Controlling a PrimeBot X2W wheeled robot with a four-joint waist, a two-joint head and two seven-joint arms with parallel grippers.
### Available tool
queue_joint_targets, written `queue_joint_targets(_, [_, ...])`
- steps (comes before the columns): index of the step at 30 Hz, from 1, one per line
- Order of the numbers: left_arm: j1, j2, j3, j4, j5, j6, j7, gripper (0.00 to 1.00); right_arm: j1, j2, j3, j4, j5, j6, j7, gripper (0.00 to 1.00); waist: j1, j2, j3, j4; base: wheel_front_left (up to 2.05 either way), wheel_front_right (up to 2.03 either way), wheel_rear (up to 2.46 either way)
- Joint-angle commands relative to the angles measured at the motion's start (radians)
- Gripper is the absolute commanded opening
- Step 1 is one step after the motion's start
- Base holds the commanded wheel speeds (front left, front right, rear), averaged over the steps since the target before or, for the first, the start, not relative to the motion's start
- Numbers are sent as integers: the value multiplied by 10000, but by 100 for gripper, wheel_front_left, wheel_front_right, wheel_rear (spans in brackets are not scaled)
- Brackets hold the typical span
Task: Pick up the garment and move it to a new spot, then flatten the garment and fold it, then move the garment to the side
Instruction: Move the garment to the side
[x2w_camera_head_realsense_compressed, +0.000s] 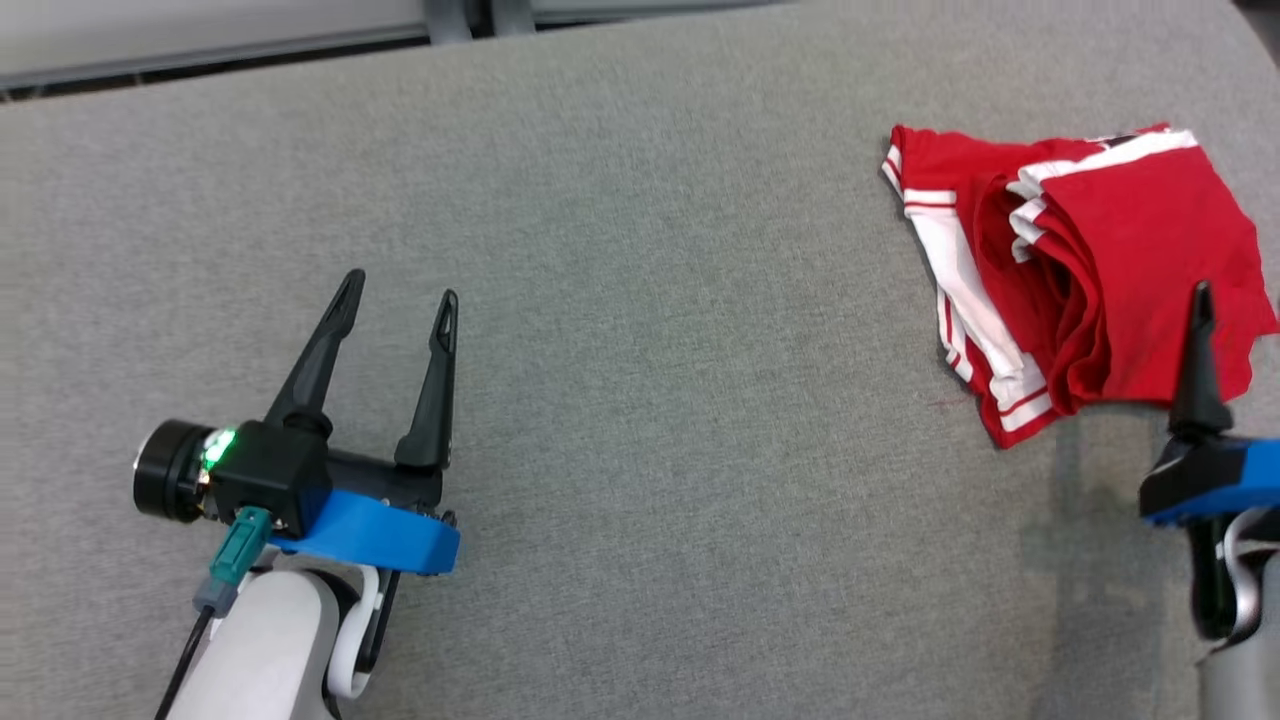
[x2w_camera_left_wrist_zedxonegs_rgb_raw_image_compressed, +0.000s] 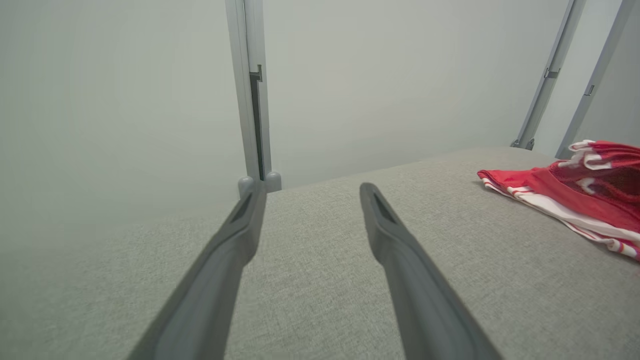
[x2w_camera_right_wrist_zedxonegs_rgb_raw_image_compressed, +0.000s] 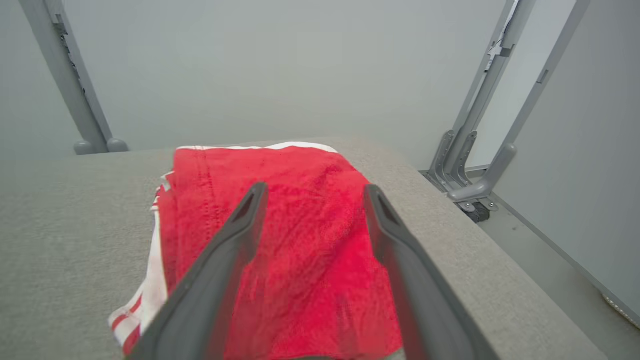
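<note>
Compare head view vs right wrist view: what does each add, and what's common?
Head view adds: the left gripper, open, over bare grey table, well apart from the garment. Right wrist view adds: the right gripper with both fingers spread over the red cloth, plus metal frame legs and floor past the table edge. Both: folded red garment on the table, right gripper at it.

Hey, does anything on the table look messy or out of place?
Only the red garment: its fold is uneven, with white-striped layers poking out along one side instead of lining up. It sits toward the gray table's right side. Nothing looks spilled or damaged.
</note>
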Motion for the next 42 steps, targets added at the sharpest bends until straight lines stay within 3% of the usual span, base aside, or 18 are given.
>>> queue_joint_targets(1, [166, 7, 62, 46, -57, 78, -60, 100, 312, 85, 80, -293, -156, -3, 3, 100, 2, 0, -204, -23, 0, 0, 0])
queue_joint_targets(6, [614, -110, 166, 370, -230, 328, -166, 100, 1493, 561, 925, -1843, -169, -3, 363, 100, 2, 0, -956, 504, 0, 0, 0])
queue_joint_targets(19, [1943, -75, 656, 1248, -748, 749, -360, 100, 2993, 660, 1917, -2649, 115, -1, 924, 100, 2, 0, -2641, 1970, 0, 0, 0])
queue_joint_targets(32, [3226, 206, 484, 1204, -966, 733, -103, 100, 4793, 667, 2158, -3500, 552, -1, 1369, 100, 2, 0, -3775, 1824, 0, 0, 0])
queue_joint_targets(42, [3624, 259, 487, 1024, -1102, 908, 114, 100, 5309, 668, 2246, -3994, 618, -1, 1586, 100, 2, 0, -3998, 1823, 0, 0, 0])
